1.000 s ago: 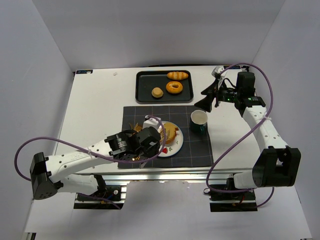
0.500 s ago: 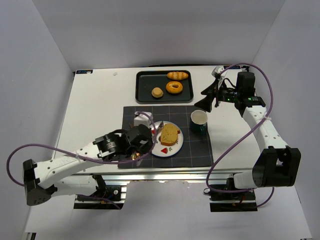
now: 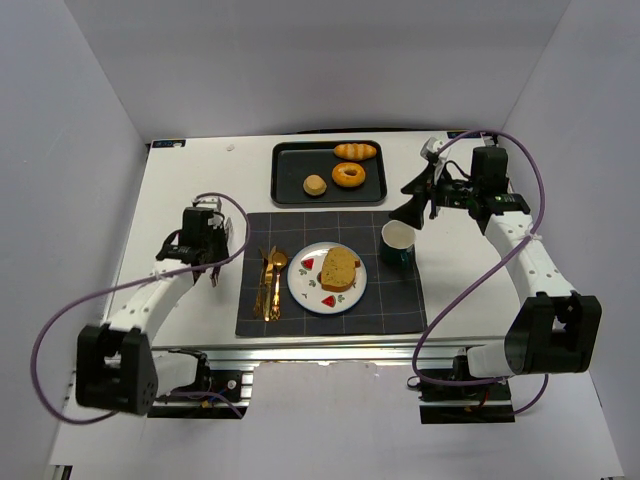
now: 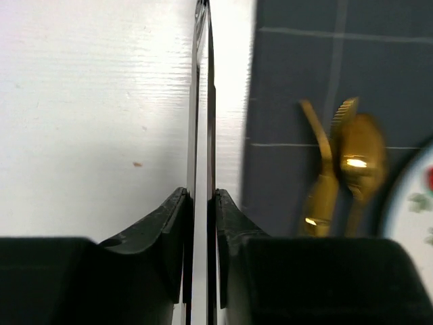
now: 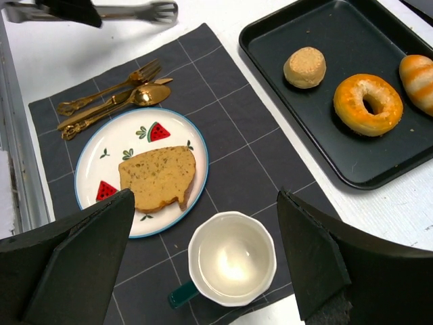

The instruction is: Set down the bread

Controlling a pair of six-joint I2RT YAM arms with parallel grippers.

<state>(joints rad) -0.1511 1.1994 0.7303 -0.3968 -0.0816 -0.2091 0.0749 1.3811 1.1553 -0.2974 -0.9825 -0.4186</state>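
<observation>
The bread is a flat golden-brown slice lying on a white plate with watermelon prints, in the middle of a dark mat. It also shows in the right wrist view, on the plate. My left gripper is over the white table left of the mat, apart from the plate. It is shut on thin metal tongs, which also show in the right wrist view. My right gripper is open and empty, hovering above a cup.
A dark green cup with a white inside stands right of the plate. Gold cutlery lies left of the plate on the dark mat. A black tray at the back holds a doughnut, a roll and a small bun.
My left arm drew back from the plate and swung left over the white table. The bread stays on the plate. The right arm has barely moved.
</observation>
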